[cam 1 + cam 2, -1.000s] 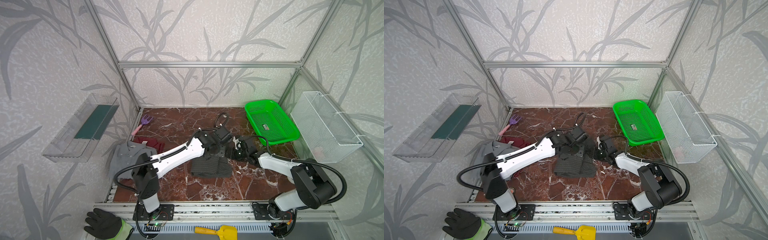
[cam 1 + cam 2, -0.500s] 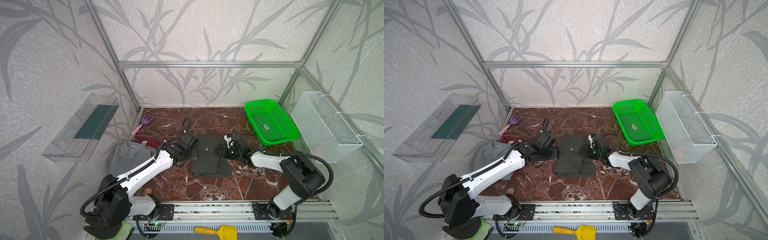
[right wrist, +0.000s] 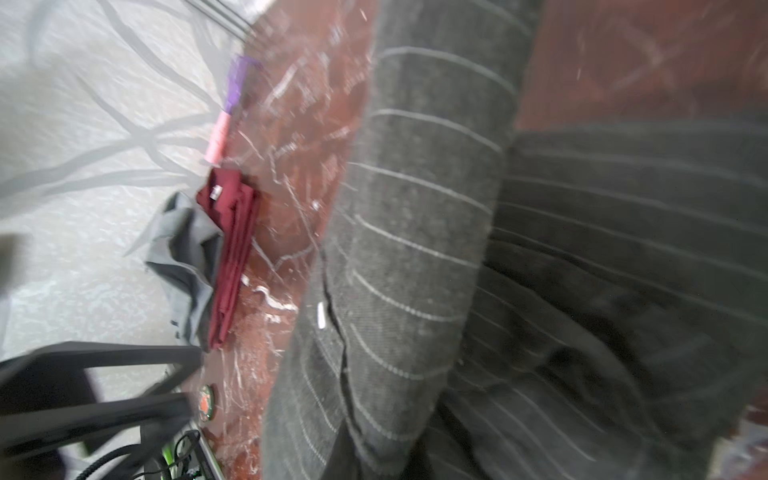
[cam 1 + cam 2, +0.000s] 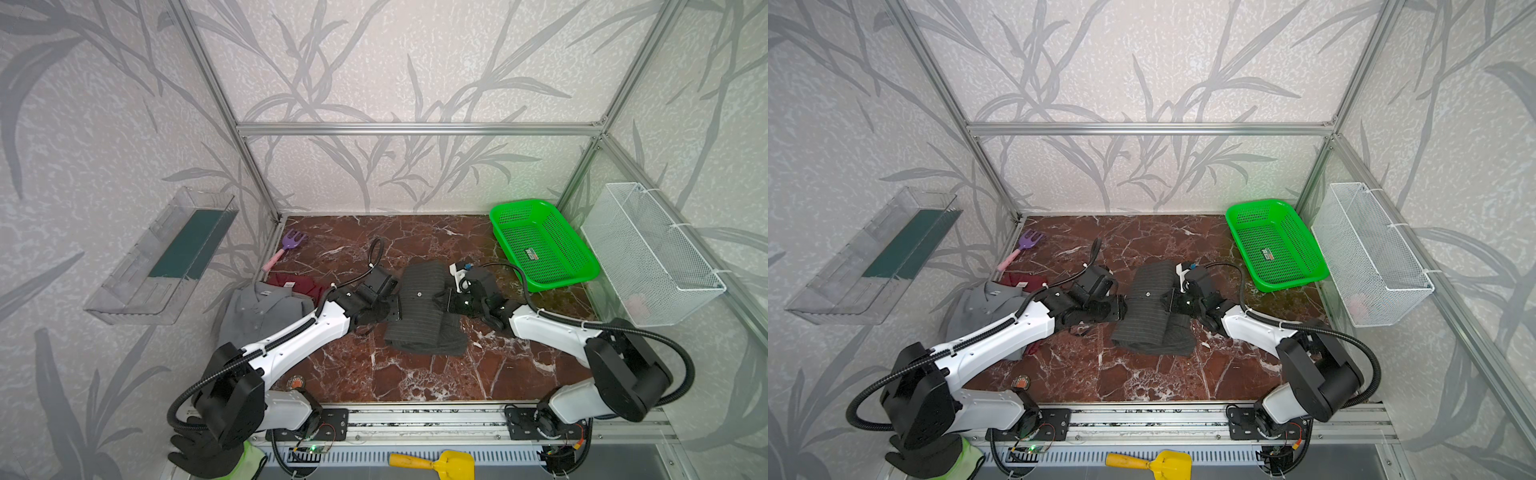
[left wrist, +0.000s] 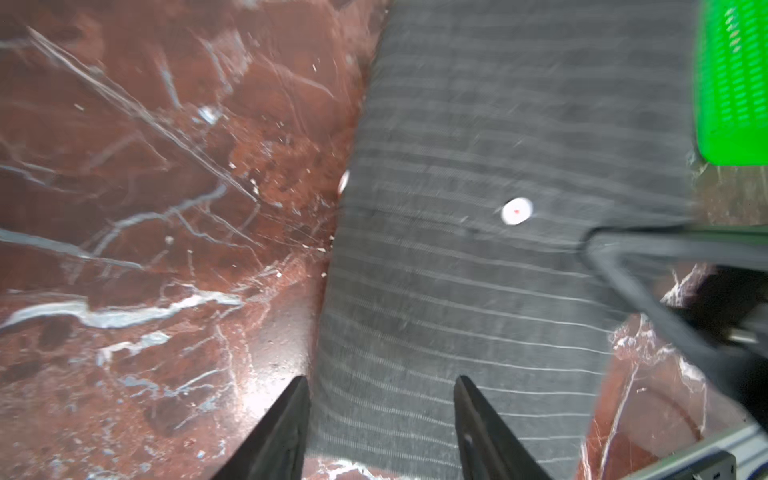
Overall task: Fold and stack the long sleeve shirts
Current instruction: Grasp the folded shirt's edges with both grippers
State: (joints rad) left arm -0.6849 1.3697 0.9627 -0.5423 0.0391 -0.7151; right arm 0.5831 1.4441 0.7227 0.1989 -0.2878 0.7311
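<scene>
Left gripper, half open, straddles the left edge of the shirt lying on the table; right gripper, closed, pinches its right edge. A second earlier both were at its right side.

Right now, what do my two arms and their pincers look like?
The left arm and right arm have white link shells, black joints and looping black ribbed cable hoses. The left pincer and right pincer are black, with slim tapered fingers.

Pinstriped shirt folded; grey shirt against red shirt.
</scene>
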